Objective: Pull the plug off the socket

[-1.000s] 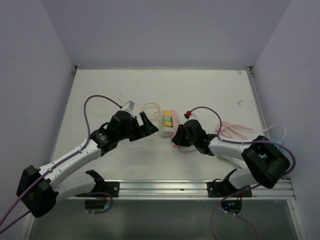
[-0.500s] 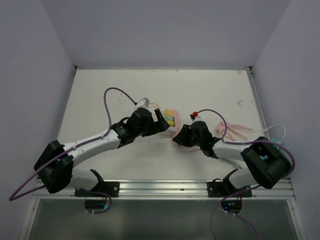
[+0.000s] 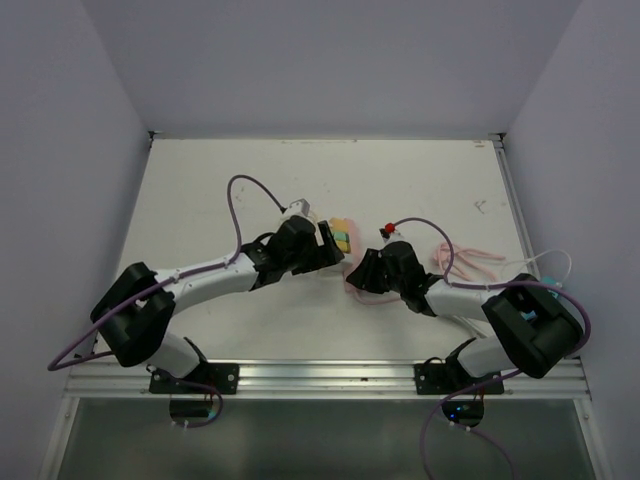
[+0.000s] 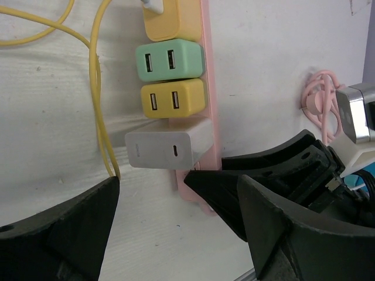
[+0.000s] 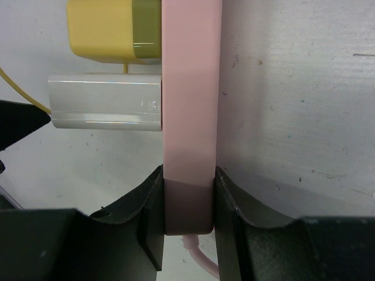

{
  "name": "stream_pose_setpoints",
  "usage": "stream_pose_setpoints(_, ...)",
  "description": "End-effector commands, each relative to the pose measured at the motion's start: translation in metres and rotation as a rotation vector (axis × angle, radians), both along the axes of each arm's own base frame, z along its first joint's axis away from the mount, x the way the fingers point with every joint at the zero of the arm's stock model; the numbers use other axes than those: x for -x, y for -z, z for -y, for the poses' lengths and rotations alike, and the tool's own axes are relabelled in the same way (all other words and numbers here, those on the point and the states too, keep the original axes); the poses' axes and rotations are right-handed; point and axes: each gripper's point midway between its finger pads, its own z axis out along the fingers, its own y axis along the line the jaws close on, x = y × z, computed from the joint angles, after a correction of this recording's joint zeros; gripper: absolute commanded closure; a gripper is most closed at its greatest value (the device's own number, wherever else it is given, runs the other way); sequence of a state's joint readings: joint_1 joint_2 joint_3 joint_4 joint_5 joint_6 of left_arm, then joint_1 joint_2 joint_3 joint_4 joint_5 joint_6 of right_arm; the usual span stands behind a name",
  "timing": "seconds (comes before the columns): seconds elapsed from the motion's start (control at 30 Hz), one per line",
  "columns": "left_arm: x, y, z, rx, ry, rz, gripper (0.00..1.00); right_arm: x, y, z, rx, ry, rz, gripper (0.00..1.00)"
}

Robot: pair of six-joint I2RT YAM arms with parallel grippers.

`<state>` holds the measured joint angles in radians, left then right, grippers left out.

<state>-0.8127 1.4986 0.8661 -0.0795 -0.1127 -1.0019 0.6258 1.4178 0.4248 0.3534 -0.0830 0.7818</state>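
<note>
A pink power strip lies on the white table and also shows in the right wrist view. Several plugs sit side by side in it: yellow with a cable, green, yellow, and white nearest the strip's end. My right gripper is shut on the strip's end, one finger on each side. My left gripper is open, just short of the white plug, its fingers wider apart than the plug. In the top view the left gripper covers the plugs' left side.
A yellow cable loops on the table left of the plugs. The strip's pink cord lies coiled to the right. A metal rail runs along the near edge. Purple walls close in both sides.
My left arm has swung right and forward, bringing its open gripper up to the plugs. My right gripper has stayed shut on the strip's end.
</note>
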Motion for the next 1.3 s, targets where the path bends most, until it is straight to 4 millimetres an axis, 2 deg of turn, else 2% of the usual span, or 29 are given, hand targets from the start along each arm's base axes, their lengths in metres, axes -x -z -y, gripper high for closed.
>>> stream_pose_setpoints(0.0, -0.012, -0.032, 0.008, 0.032, -0.029, 0.095, 0.15, 0.0, -0.001, 0.001, 0.017, -0.024, -0.001, 1.0)
stream_pose_setpoints(0.03, -0.012, -0.042, 0.004, 0.034, -0.048, 0.118, 0.15, 0.0, -0.001, 0.0, 0.014, -0.03, -0.001, 1.0)
stream_pose_setpoints(0.13, -0.014, -0.057, -0.014, 0.003, -0.123, 0.178, 0.15, 0.001, -0.001, -0.001, 0.014, -0.034, -0.003, 1.0)
stream_pose_setpoints(0.2, -0.015, -0.063, -0.019, -0.002, -0.133, 0.21, 0.15, 0.0, 0.0, -0.001, 0.018, -0.036, -0.002, 1.0)
stream_pose_setpoints(0.27, -0.012, -0.071, -0.013, 0.024, -0.1, 0.231, 0.16, -0.001, 0.0, -0.001, 0.026, -0.037, -0.001, 1.0)
stream_pose_setpoints(0.4, -0.004, -0.073, 0.013, 0.066, 0.009, 0.222, 0.17, -0.002, 0.001, -0.001, 0.032, -0.036, -0.008, 1.0)
stream_pose_setpoints(0.53, -0.002, -0.046, 0.019, 0.021, 0.028, 0.156, 0.17, -0.001, 0.002, -0.002, 0.025, -0.039, -0.015, 1.0)
stream_pose_setpoints(0.73, 0.001, -0.024, 0.02, 0.021, 0.027, 0.105, 0.17, 0.005, 0.006, 0.0, 0.024, -0.041, -0.028, 1.0)
stream_pose_setpoints(0.87, -0.004, -0.01, 0.011, 0.019, 0.015, 0.065, 0.17, 0.008, 0.006, 0.001, 0.014, -0.036, -0.031, 1.0)
stream_pose_setpoints(1.03, -0.017, -0.008, 0.01, 0.066, 0.007, 0.081, 0.17, 0.013, 0.014, 0.006, 0.005, -0.023, -0.055, 1.0)
stream_pose_setpoints(1.27, -0.02, 0.01, 0.012, 0.077, 0.028, 0.036, 0.16, 0.013, 0.021, 0.008, -0.019, -0.022, -0.083, 1.0)
